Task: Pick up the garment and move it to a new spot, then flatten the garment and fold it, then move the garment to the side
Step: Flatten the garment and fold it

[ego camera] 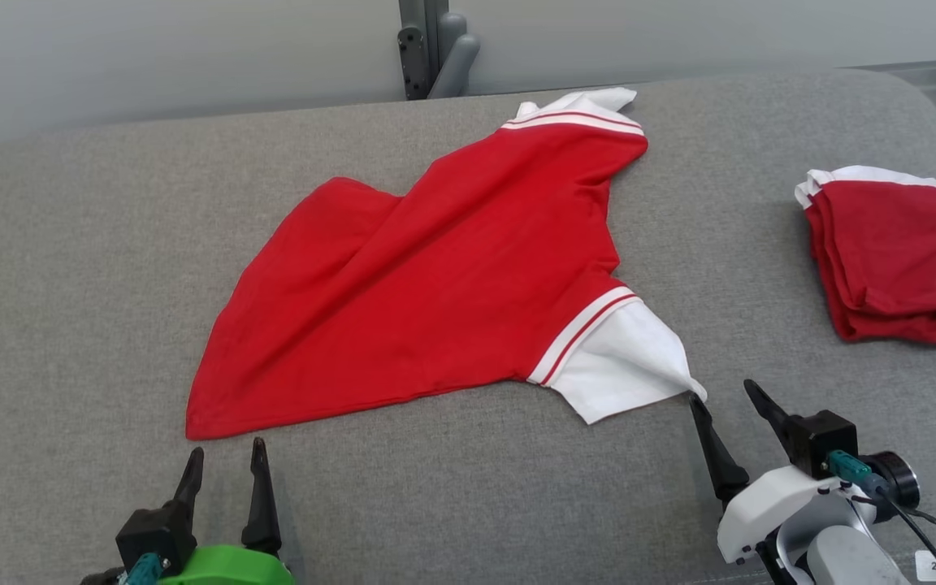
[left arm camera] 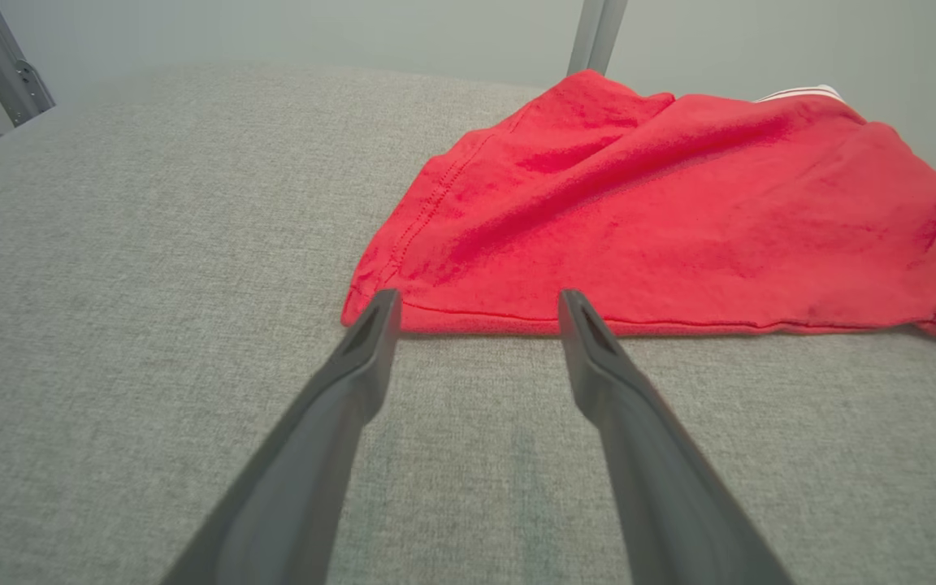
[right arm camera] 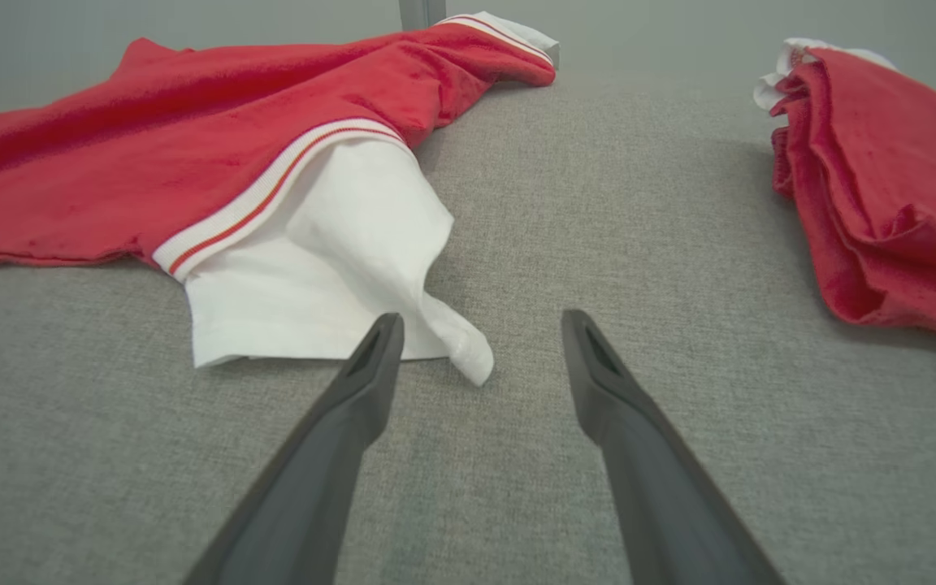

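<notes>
**Near field.** The left hand point(ego camera: 227, 447), at the lower left of the head view, has its two dark fingers spread apart and holds nothing. Its tips stop just short of the lower-left hem corner of the red short-sleeved garment with white, red-striped sleeves point(ego camera: 435, 276). In the left wrist view the same hand point(left arm camera: 477, 294) has its tips level with the stitched hem of the garment point(left arm camera: 639, 236). Contact cannot be judged.

The right hand point(ego camera: 721, 390), at the lower right of the head view, also has its fingers apart and is empty. One of its fingertips lies at the pointed corner of the nearer white sleeve point(ego camera: 622, 357). In the right wrist view the hand point(right arm camera: 481, 317) has one finger at the edge of that sleeve point(right arm camera: 314, 268) and the other over bare cloth. Whether the finger touches the sleeve cannot be told.

**Middle field.** The garment lies spread but creased across the centre of the grey fabric-covered table point(ego camera: 70, 284), running from lower left to upper right. Diagonal folds cross its body, as the right wrist view also shows point(right arm camera: 151, 162).

**Far field.** The second white sleeve point(ego camera: 582, 110) lies at the upper centre, near the table's back edge. A folded red-and-white cloth bundle point(ego camera: 894, 252) sits at the right edge, well apart from the garment, and appears at the upper right of the right wrist view point(right arm camera: 899, 179). A grey metal post point(ego camera: 435, 49) rises behind the table.
</notes>
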Robot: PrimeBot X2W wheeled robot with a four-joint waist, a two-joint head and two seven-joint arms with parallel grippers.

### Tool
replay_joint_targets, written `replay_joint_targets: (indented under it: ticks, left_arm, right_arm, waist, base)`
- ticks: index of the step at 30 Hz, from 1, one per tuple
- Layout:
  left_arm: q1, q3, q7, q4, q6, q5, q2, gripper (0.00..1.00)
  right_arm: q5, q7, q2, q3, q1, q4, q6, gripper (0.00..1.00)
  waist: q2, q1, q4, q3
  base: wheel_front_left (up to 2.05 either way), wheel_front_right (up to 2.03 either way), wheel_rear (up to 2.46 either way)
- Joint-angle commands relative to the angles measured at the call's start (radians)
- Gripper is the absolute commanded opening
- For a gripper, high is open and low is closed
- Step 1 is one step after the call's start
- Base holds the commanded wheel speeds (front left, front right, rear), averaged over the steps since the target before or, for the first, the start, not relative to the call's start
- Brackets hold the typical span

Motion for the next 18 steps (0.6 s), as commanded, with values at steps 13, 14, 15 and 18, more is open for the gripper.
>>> replay_joint_targets:
  ticks: [13, 14, 15, 18]
  left_arm:
    - [-0.065, -0.018, 0.0, -0.001, 0.017, -0.012, 0.004, 1.0]
    - [-0.069, -0.018, 0.0, -0.002, 0.017, -0.012, 0.004, 1.0]
    - [-0.072, -0.017, 0.0, -0.002, 0.018, -0.012, 0.004, 1.0]
    - [-0.081, -0.008, 0.0, 0.002, 0.019, -0.016, 0.004, 1.0]
  right_arm:
    - [-0.024, 0.0, -0.01, 0.003, -0.071, 0.061, -0.002, 0.0]
    - [-0.024, 0.0, -0.012, 0.003, -0.074, 0.063, -0.002, 0.0]
    - [-0.024, 0.0, -0.014, 0.003, -0.075, 0.065, -0.002, 0.0]
    - [-0.019, 0.0, -0.017, 0.005, -0.076, 0.07, -0.002, 0.0]
  waist:
    - [0.0, 0.0, 0.049, 0.094]
    - [0.0, 0.0, 0.048, 0.097]
    - [0.0, 0.0, 0.047, 0.1]
    - [0.0, 0.0, 0.039, 0.107]
  base:
    - [0.0, 0.0, 0.0]
    - [0.0, 0.0, 0.0]
    - [0.0, 0.0, 0.0]
    - [0.0, 0.0, 0.0]
